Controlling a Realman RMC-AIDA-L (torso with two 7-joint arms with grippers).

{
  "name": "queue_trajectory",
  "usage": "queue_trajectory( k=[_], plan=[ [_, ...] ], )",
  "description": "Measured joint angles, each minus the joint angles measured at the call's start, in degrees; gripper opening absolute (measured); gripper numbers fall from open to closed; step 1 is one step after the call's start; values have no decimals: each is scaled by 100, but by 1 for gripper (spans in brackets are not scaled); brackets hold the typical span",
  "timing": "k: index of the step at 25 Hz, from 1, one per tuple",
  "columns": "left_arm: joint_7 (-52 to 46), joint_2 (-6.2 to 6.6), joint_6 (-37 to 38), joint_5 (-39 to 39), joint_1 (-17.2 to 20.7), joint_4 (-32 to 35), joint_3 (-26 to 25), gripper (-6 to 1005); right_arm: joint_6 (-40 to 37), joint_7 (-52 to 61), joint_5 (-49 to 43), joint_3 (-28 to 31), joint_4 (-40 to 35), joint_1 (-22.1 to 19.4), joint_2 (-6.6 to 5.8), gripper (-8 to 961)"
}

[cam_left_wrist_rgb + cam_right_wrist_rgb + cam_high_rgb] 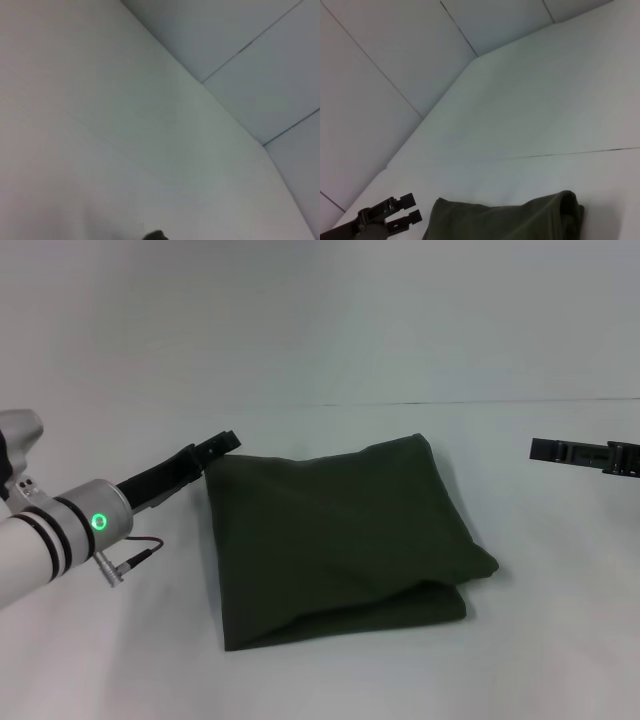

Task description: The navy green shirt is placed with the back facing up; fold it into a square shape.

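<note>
Already, in your head view, the navy green shirt (340, 540) lies mid-table (330, 670) folded into a rough square, plain side up, with layered edges at 5 o'clock. Your left claw (222, 446) sits just beside its 10 o'clock corner holding nothing; whether its fingers are parted you cannot tell here. Your right claw (585, 454) hovers well apart at 3 o'clock, spread not readable. The left wrist view shows bare table and the grey panels beyond its edge. The right wrist view shows the left claw (406, 209) with fingers fully parted, empty, beside the shirt (520, 222). Folding looks essentially done; at most a tidy of the loose corner remains.
</note>
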Motion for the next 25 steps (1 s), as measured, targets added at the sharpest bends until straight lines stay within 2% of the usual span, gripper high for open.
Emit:
queue_trajectory(
  k=[7,25],
  plan=[
    [37,-8,-339,39,-20,-44,170,909,110,-2,-1,-1,0,-10,5,897],
    [59,-19,-637,53,-131,-78,737,908,177,-1,0,-26,44,6,11,897]
  ],
)
